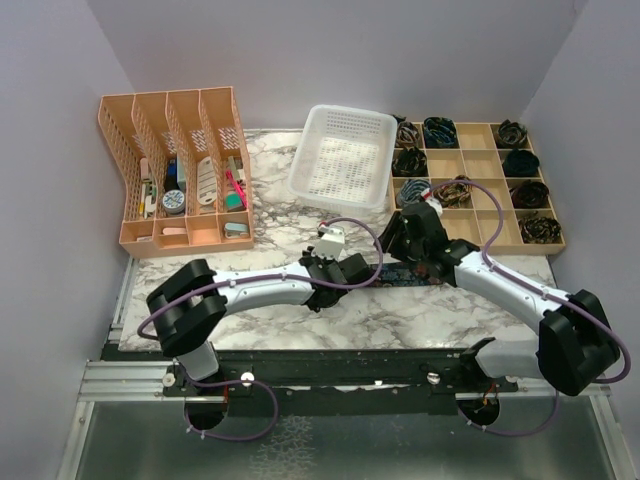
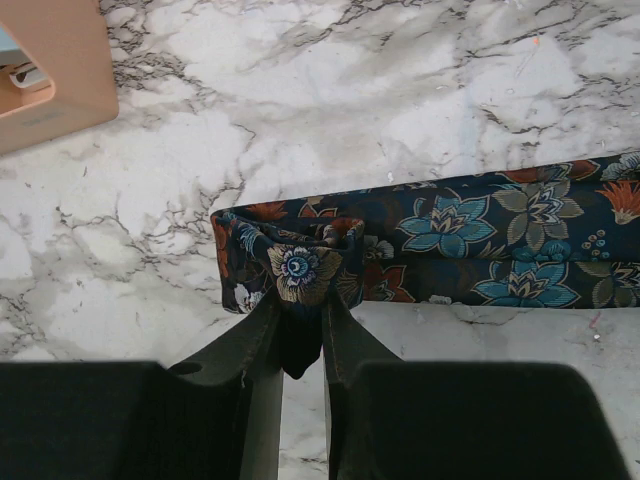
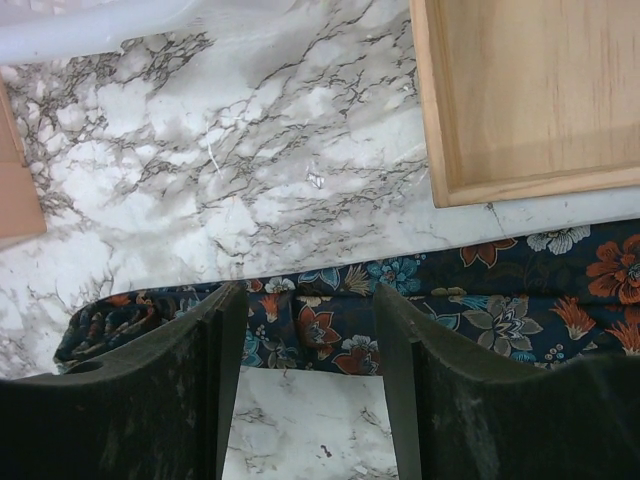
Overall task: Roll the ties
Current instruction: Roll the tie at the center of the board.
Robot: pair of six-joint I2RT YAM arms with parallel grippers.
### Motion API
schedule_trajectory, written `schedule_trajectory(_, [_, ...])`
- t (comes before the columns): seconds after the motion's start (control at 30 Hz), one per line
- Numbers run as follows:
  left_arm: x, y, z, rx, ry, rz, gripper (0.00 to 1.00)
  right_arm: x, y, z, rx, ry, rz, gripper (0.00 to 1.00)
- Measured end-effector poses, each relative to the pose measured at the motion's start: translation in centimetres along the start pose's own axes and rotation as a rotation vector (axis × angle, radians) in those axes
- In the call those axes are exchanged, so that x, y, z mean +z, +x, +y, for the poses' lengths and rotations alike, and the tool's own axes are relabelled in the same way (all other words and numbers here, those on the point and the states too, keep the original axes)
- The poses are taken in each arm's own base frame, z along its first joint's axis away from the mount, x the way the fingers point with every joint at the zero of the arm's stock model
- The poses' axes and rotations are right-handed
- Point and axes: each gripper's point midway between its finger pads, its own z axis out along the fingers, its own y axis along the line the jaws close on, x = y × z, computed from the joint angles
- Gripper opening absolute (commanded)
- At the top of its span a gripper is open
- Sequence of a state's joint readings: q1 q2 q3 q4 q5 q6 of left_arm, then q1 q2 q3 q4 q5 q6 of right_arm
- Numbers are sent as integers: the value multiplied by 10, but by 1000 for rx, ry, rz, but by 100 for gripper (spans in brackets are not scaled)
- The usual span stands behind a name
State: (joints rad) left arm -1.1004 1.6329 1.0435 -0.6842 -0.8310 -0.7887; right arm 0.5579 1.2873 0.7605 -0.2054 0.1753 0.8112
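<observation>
A dark floral tie (image 2: pixel 500 245) lies flat across the marble table, its left end folded into a small bunch. My left gripper (image 2: pixel 302 300) is shut on that bunched end, and dark fabric hangs between the fingers. In the top view the tie (image 1: pixel 395 273) runs between the two grippers. My right gripper (image 3: pixel 310 310) is open and hovers above the same tie (image 3: pixel 520 295) further along. From above, the left gripper (image 1: pixel 326 270) and the right gripper (image 1: pixel 415 240) stand close together at mid-table.
A wooden compartment tray (image 1: pixel 480 165) at the back right holds several rolled ties (image 1: pixel 440 130); its corner (image 3: pixel 520 100) is just beyond the right gripper. A white basket (image 1: pixel 345 155) sits at the back centre. An orange desk organiser (image 1: pixel 180 170) stands at the back left.
</observation>
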Motion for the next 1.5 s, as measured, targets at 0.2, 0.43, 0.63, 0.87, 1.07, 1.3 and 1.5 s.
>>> schedule_trajectory(0.2, [9, 7, -23, 45, -2, 25, 10, 0, -1, -4, 6, 7, -2, 60])
schedule_trajectory(0.43, [12, 11, -44, 37, 56, 57, 47, 1, -1, -8, 11, 5, 11, 62])
schedule_trajectory(0.63, [1, 2, -55, -18, 157, 44, 65, 2, 2, -7, 2, -18, 43, 66])
schedule_trajectory(0.87, [-28, -39, -53, -150, 286, -38, 71, 10, 23, -4, -48, -62, 142, 69])
schedule_trajectory(1.07, [-48, -56, -18, -292, 370, -102, 77, 7, 31, 27, -101, -240, 202, 77])
schedule_trajectory(1.3, [-23, -20, 37, -406, 352, -62, 93, 0, 43, 70, -125, -491, 262, 87])
schedule_trajectory(1.5, [-13, 6, 58, -493, 399, -36, 99, -4, 66, 86, -182, -558, 310, 88])
